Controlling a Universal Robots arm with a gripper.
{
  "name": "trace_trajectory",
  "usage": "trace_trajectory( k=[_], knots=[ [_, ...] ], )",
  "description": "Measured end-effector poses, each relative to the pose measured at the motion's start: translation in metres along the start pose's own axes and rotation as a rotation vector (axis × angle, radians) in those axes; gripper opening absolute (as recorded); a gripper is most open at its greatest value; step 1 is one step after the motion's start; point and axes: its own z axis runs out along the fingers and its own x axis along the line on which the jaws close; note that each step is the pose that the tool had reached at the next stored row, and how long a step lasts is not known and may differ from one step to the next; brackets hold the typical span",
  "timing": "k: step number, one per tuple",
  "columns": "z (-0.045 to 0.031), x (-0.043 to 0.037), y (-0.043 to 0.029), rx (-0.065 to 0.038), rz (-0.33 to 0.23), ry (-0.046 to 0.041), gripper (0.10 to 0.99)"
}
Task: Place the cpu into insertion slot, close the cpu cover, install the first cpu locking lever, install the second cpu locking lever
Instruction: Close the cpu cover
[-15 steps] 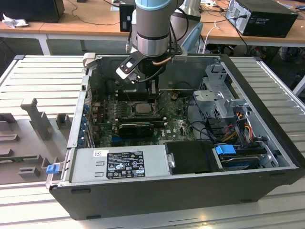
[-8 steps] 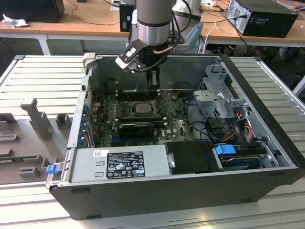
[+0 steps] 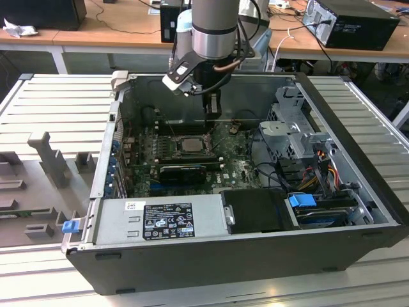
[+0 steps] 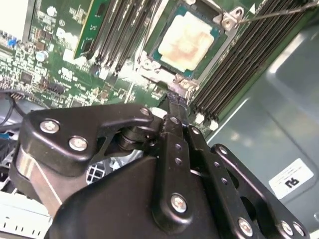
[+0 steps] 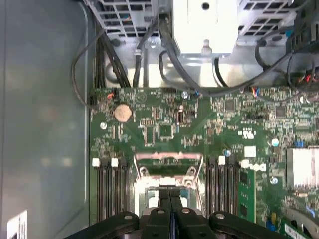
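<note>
The cpu, a pale beige square, lies in the insertion slot on the green motherboard; it also shows in the exterior view as the cpu. The silvery cpu cover frames it, and I cannot tell whether it lies fully down. A thin wire locking lever sticks out from one corner of the socket. My gripper is shut with nothing between its fingers, its tips just off the socket's edge beside a corner screw. In the exterior view my gripper hangs inside the case. In the first wrist view my gripper is over the socket.
Long black memory slots flank the socket, with a green module in one. Black cables and a drive cage lie beyond the board. A power supply runs along the case's near edge. The grey case wall is close by.
</note>
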Motion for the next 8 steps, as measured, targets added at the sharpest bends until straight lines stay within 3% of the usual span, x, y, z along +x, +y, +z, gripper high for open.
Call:
trace_trajectory(
  k=[3,8],
  knots=[
    [-0.0045,0.0004,0.0038,0.0,0.0,0.0001,0.106],
    [-0.0045,0.0008,0.0249,0.005,0.0,0.0001,0.106]
  ],
)
